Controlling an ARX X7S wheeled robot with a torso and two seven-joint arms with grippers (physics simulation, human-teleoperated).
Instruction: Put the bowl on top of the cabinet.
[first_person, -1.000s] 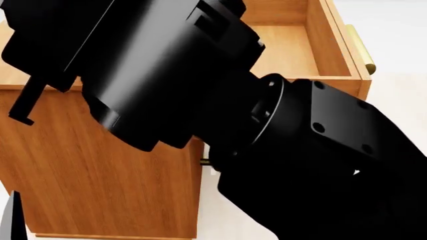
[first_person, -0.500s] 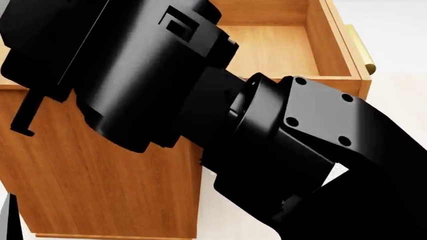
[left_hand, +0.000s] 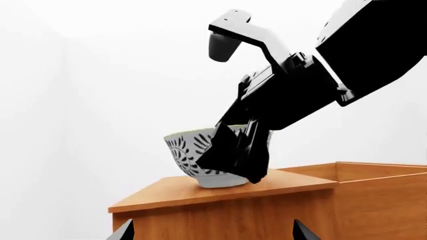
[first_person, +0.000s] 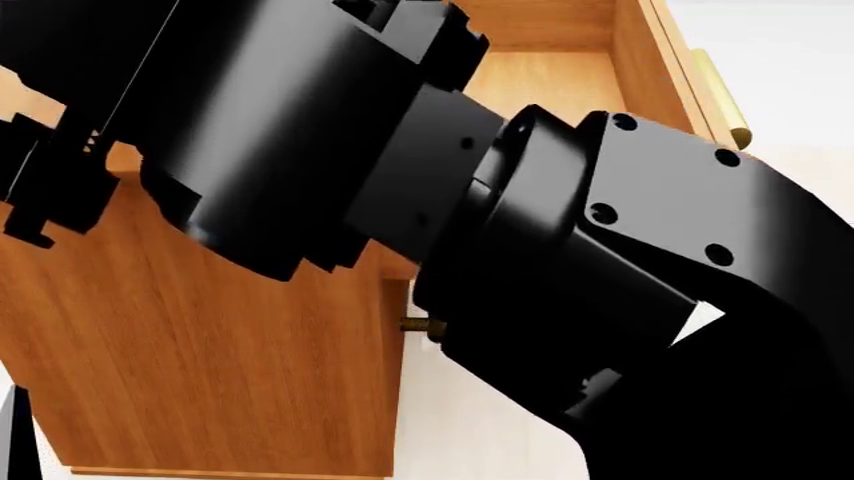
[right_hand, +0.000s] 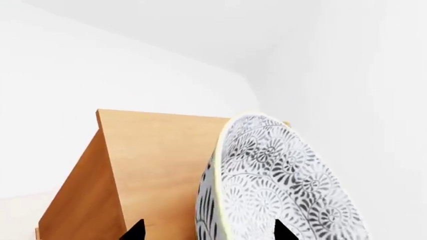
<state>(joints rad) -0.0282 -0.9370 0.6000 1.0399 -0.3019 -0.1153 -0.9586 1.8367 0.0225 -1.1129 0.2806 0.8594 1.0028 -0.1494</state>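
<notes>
On top of the honey-brown wooden cabinet (left_hand: 227, 192), near its front corner: floral-patterned bowl (left_hand: 190, 159), deep, white with dense grey-black motifs, standing upright on its foot on the flat top. Clamped over the bowl's near rim, right end effector (left_hand: 235, 156), black fingers (left_hand: 220, 152) closed on the wall, wrist and forearm slanting up and away. Seen from the right wrist camera, same bowl (right_hand: 280, 185) filling the close foreground, patterned interior and pale rim turned toward the lens, cabinet top (right_hand: 157, 160) stretching beyond it, two dark fingertips (right_hand: 135, 231) just showing at the frame's edge. Behind the bowl, an opened drawer (left_hand: 383, 172) with raised wooden sides, interior bare wood in the head view (first_person: 561, 85), brass bar handle (first_person: 714, 95) along its outer face. Right arm (first_person: 400, 190) blocking most of the head camera's outlook, cabinet side panel (first_person: 200, 360) below it. Left end effector (left_hand: 210, 232) well apart from the bowl, only two finger tips visible, set wide apart and holding nothing. White walls all around.
</notes>
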